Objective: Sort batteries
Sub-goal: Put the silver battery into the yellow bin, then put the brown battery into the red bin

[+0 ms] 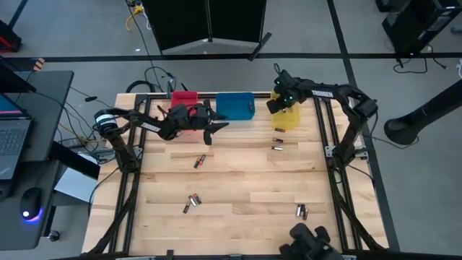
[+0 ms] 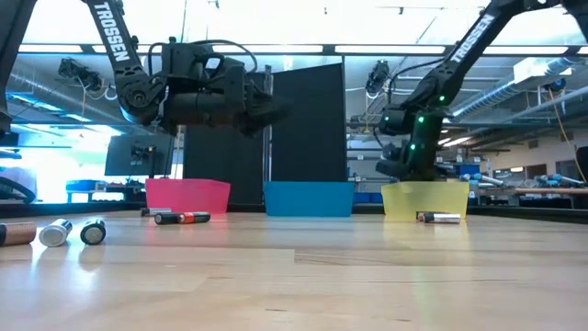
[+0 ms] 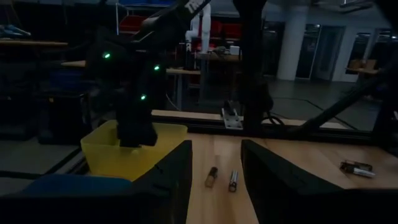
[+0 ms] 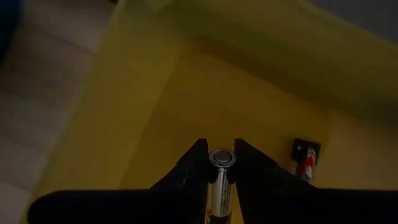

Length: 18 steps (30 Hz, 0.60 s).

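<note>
Item 1. Right pincer (image 4: 221, 163): closed on one battery (image 4: 220, 177), held upright between the two fingers, its flat metal end showing. It is poised over the yellow bin (image 4: 186, 81), a placing judged to suit a straight drop into that bin. One cell (image 4: 305, 163) with a reddish band is already seen lying in the bin's corner.

Item 2. Left pincer (image 1: 211, 128): held above the tabletop (image 1: 238, 180) in front of the red bin (image 1: 184, 97) and blue bin (image 1: 234, 106), the fingers (image 3: 171, 180) parted with nothing between them (a stance judged to be waiting, clear of the other arm's work).

Item 3. Bins: three are set in a row along the far edge, red, blue, yellow, presumably one per kind of cell.

Item 4. Loose batteries on the tabletop: three just in front of the yellow bin; two side by side left of the middle; a small cluster (image 1: 190, 204) toward the near left; another (image 1: 301, 211) toward the near right. These are judged to be unsorted as yet. In the low view, one orange-banded cell (image 2: 182, 218) lies before the red bin and another (image 2: 439, 218) before the yellow.

Item 5. Progress: judged early, since most cells lie outside the bins.
</note>
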Tool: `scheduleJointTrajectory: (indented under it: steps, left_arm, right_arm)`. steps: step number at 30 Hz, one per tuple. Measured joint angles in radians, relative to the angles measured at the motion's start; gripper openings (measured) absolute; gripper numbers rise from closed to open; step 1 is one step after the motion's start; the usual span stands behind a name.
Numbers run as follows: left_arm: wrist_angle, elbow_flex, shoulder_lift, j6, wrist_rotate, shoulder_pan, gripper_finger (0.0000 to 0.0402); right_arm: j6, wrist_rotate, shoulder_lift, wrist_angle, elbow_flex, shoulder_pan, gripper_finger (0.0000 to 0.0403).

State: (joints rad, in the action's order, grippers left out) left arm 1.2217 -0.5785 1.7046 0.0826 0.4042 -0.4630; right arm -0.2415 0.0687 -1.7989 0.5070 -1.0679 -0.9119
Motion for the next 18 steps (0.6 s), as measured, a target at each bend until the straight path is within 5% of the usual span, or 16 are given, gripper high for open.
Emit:
scheduleJointTrajectory:
  steps: [10, 18]
  left_arm:
    - [0.001, 0.0, 0.0, 0.0, 0.0, 0.001, 0.0144]
    - [-0.002, 0.0, 0.0, 0.002, 0.04, 0.001, 0.0144]
  right_arm:
    - [0.0, -0.016, -0.059, 0.036, -0.035, -0.003, 0.007]
    - [0.012, -0.019, 0.102, 0.142, -0.031, 0.023, 0.0202]
